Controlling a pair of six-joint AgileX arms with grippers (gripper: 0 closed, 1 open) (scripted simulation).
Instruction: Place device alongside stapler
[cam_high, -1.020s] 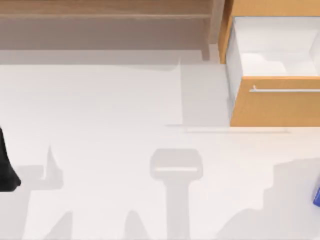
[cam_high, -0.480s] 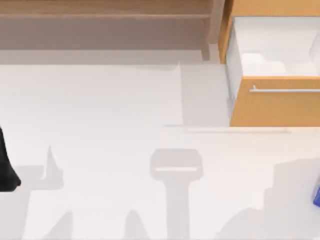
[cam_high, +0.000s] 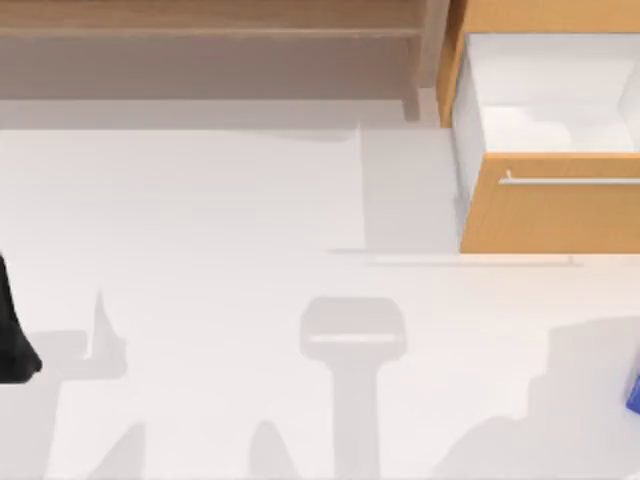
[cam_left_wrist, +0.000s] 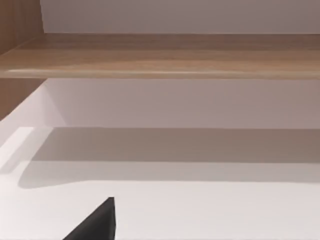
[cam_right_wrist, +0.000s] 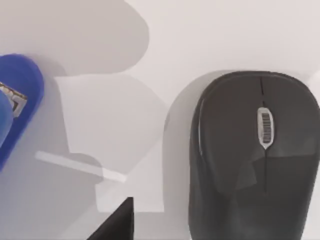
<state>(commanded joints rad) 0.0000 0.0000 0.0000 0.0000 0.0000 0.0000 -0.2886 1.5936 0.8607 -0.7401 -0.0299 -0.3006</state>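
Observation:
The device (cam_right_wrist: 252, 160) is a black oval mouse with a scroll wheel, lying flat on the white table in the right wrist view. The bright blue stapler (cam_right_wrist: 17, 100) lies apart from it, with a strip of bare table between them. In the top view the stapler (cam_high: 633, 392) shows only as a blue sliver at the table's right edge. My right gripper (cam_right_wrist: 117, 225) hangs above the table between the two and touches neither. My left gripper (cam_high: 12, 335) is parked at the table's left edge, and a black tip of it (cam_left_wrist: 95, 225) shows in the left wrist view.
An orange-brown cabinet at the back right has its drawer (cam_high: 550, 200) pulled out, white inside, with a metal handle (cam_high: 570, 181) across its front. A wooden shelf (cam_high: 210, 30) runs along the back edge. The white tabletop (cam_high: 250, 220) carries arm shadows.
The shadow at the table's right edge has not shifted. The left arm, the stapler and the drawer have not moved.

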